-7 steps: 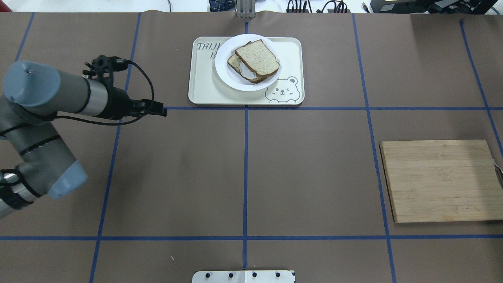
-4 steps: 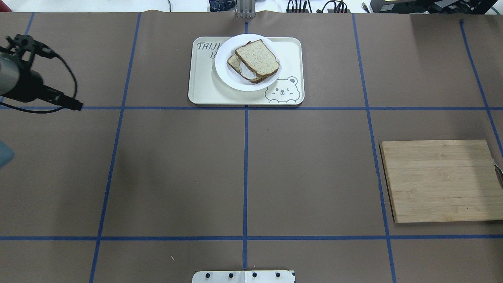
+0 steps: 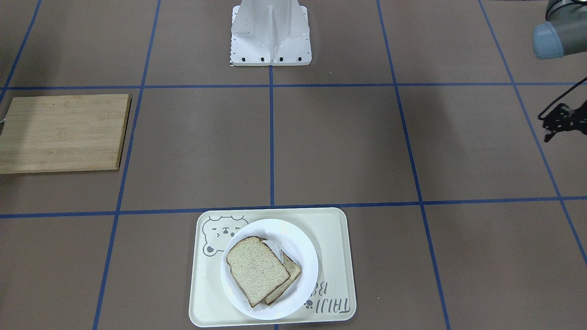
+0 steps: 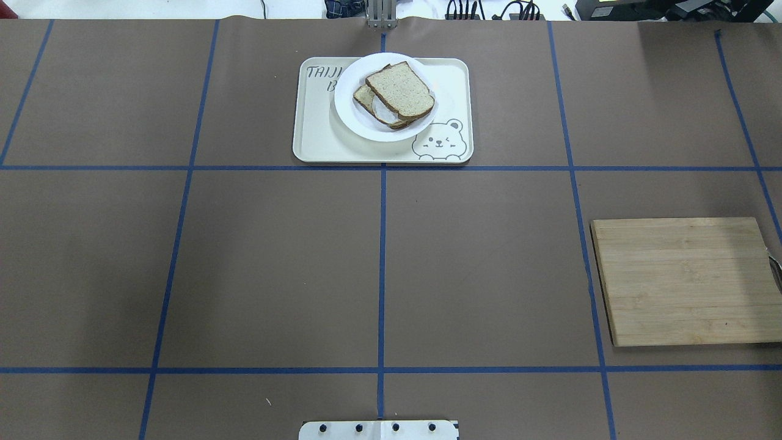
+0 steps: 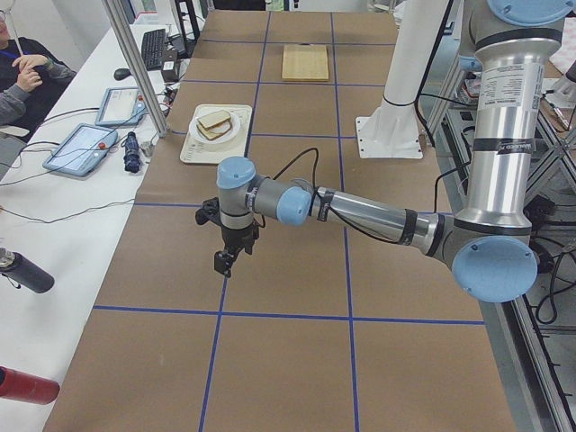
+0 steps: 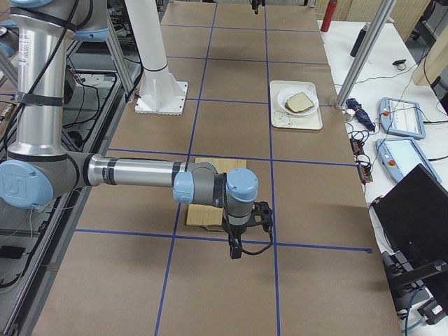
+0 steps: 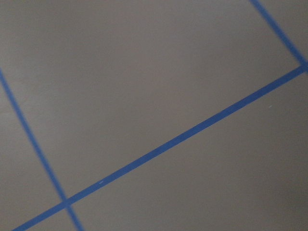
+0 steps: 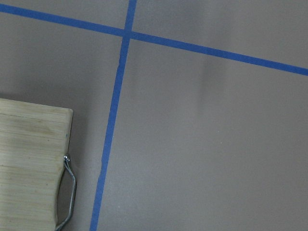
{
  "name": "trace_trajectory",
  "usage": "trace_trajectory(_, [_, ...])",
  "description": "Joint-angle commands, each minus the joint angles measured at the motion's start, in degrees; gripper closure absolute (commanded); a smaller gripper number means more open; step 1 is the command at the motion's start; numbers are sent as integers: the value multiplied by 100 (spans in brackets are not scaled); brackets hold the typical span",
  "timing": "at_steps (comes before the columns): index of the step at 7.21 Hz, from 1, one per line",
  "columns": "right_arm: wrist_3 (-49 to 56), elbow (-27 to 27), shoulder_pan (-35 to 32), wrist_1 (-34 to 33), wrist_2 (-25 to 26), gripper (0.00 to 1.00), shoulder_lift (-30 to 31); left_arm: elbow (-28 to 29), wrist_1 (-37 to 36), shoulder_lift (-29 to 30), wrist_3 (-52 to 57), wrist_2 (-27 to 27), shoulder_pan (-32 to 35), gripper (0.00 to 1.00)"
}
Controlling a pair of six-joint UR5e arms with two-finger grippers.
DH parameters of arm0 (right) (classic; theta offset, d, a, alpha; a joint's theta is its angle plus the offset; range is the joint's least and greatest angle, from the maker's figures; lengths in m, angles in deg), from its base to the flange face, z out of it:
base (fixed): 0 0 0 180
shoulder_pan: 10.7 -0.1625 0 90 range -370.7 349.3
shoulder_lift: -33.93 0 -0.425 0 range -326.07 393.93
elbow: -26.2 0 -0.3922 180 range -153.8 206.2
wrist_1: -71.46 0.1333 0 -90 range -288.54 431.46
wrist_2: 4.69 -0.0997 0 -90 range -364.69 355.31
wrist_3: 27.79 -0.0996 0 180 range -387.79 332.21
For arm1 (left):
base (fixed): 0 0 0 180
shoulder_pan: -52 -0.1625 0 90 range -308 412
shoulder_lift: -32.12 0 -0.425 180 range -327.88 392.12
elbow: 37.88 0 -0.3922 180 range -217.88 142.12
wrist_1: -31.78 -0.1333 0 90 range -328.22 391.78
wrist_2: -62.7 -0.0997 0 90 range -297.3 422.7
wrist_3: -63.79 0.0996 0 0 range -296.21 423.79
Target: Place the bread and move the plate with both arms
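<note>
The bread [image 4: 400, 90] lies uppermost on the plate [image 4: 348, 119], close to the far edge of the bench [image 4: 275, 263] and about midway between its two ends. Between there and my base plate [image 4: 379, 429] runs a broad stretch of brown covering crossed by blue tape lines [image 4: 382, 275].

The slice is pale and speckled, with a dark brown crust and a domed top, and it lies flat and askew. It rests on a second slice [image 4: 365, 96], with a white layer [image 4: 383, 113] showing between them. The round white plate sits in a cream tray [image 4: 314, 137] with a bear drawing, and its rim comes close to the tray's far edge.

A wooden cutting board [image 4: 684, 281] lies near the bench's right end, with a wire handle [image 8: 67, 192] on its outer side.

My left end effector [image 5: 222, 262] hangs above the bench toward the left end, well apart from the tray. My right end effector [image 6: 235, 250] hovers at the right end, just beside the board. The left one is released; I cannot tell whether the right one is clenched or released.
</note>
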Motion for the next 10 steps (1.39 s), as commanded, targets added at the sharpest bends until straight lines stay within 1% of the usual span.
trace_trajectory(1, [-2,1,0,-7,-2,0,7,102,-618,-464,476,27,883,2])
trace_trajectory(2, [-2,1,0,-7,-2,0,-2,120,-600,-503,459,27,1025,2])
trace_trajectory(3, [-2,-7,0,-7,-2,0,-2,146,-591,-529,458,236,1183,2])
trace_trajectory(4, [-2,-7,0,2,-2,0,-2,164,-634,-495,432,603,1176,2])
trace_trajectory(5, [-2,-7,0,-7,-2,0,-2,147,-609,-573,450,677,1185,2])
trace_trajectory(8, [-2,-7,0,-7,-20,0,-2,50,-600,-591,476,686,1176,2])
trace_trajectory(10, [-11,19,0,-7,-151,0,-2,-116,-600,-775,485,686,1176,2])
